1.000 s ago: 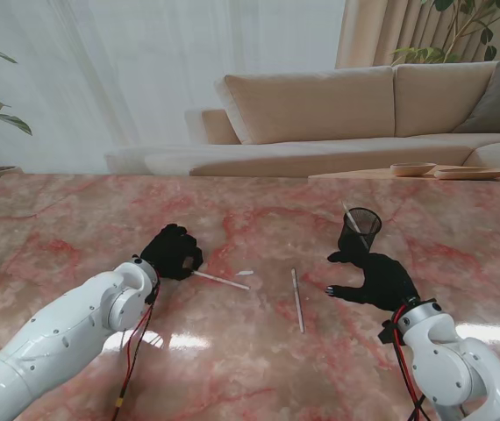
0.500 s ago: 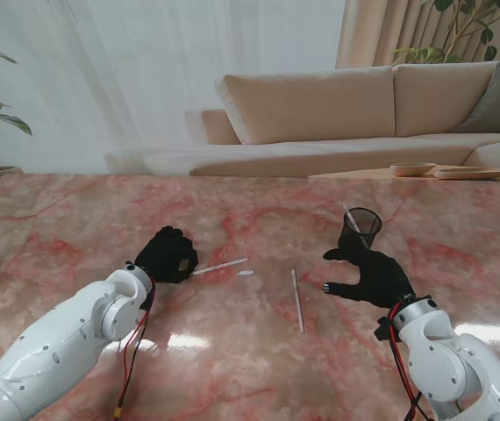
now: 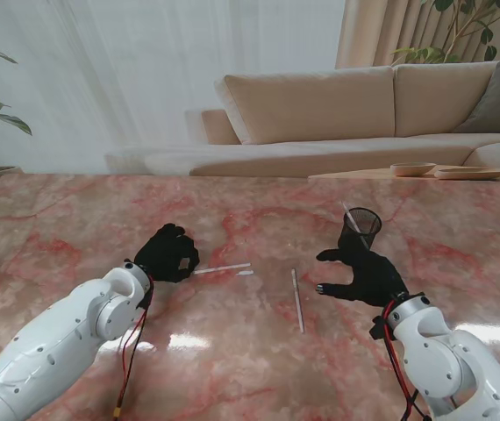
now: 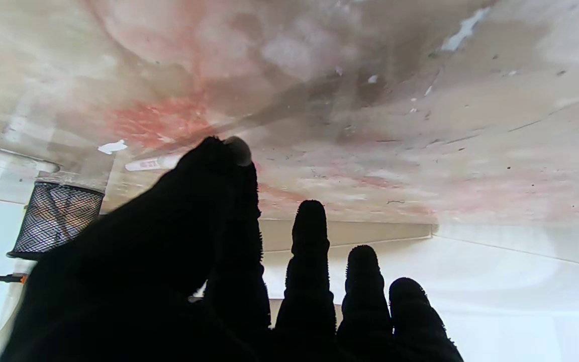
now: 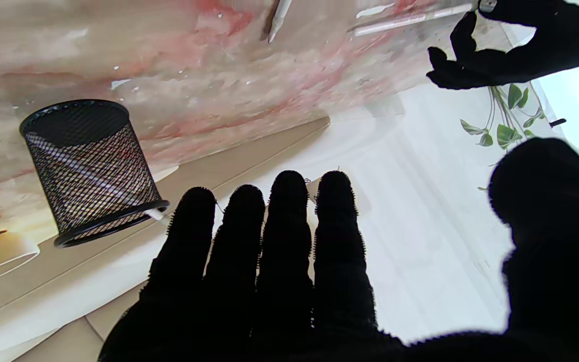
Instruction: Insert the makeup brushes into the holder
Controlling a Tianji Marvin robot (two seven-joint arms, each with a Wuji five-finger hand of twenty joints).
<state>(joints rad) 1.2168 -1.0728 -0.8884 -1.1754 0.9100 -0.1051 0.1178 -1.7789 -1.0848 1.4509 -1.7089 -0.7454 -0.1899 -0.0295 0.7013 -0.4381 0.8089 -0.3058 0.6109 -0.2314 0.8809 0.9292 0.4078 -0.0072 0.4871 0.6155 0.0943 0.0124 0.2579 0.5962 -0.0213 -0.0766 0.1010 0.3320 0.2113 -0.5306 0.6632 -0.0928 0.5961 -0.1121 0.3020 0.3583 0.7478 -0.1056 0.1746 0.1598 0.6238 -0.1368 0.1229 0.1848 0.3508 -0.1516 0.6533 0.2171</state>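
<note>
The left hand (image 3: 169, 254), black-gloved, rests curled on the marble counter (image 3: 75, 219), its fingers (image 4: 309, 236) pinching one end of a white makeup brush (image 3: 224, 268) that lies well to the left of the black mesh holder (image 3: 360, 228). The right hand (image 3: 366, 275) hovers just beside the holder, nearer to me, palm down, fingers (image 5: 289, 221) spread and holding nothing. A second brush (image 3: 296, 300) lies on the counter between the hands, and one handle already leans inside the holder.
</note>
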